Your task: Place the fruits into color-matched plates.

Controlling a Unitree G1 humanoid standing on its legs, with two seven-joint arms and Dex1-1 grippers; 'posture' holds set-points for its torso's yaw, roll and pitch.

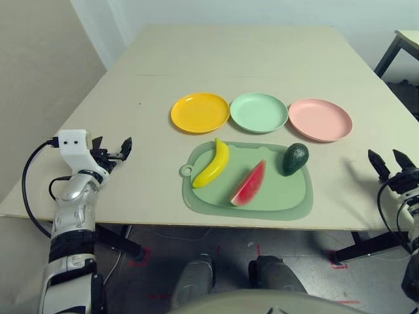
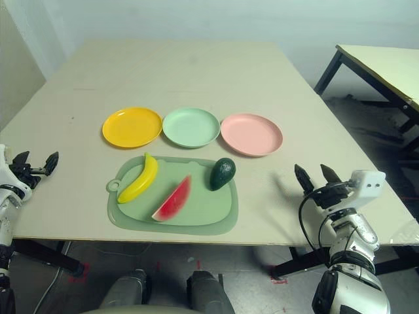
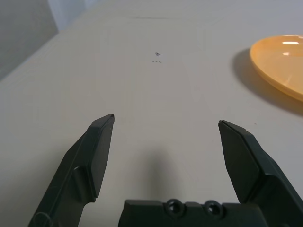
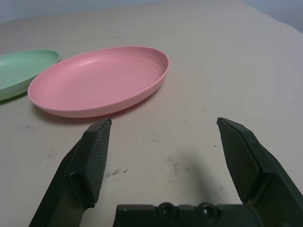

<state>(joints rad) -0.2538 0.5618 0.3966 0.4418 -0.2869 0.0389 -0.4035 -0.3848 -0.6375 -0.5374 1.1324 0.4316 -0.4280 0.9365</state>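
Observation:
Three fruits lie on a green mat (image 1: 281, 196) near the table's front: a yellow banana (image 1: 213, 163) at its left, a red watermelon wedge (image 1: 249, 185) in the middle, a dark green avocado (image 1: 295, 159) at its right. Behind the mat stand three plates in a row: yellow-orange (image 1: 200, 112), mint green (image 1: 258, 112), pink (image 1: 320, 119). My left gripper (image 1: 112, 149) hovers open over the table's left side, holding nothing. My right gripper (image 2: 314, 177) is open at the right, in front of the pink plate (image 4: 99, 80).
The table's front edge (image 1: 163, 222) runs just before the mat. A second table (image 2: 386, 65) stands off to the right with a dark leg. A wall corner lies at the back left.

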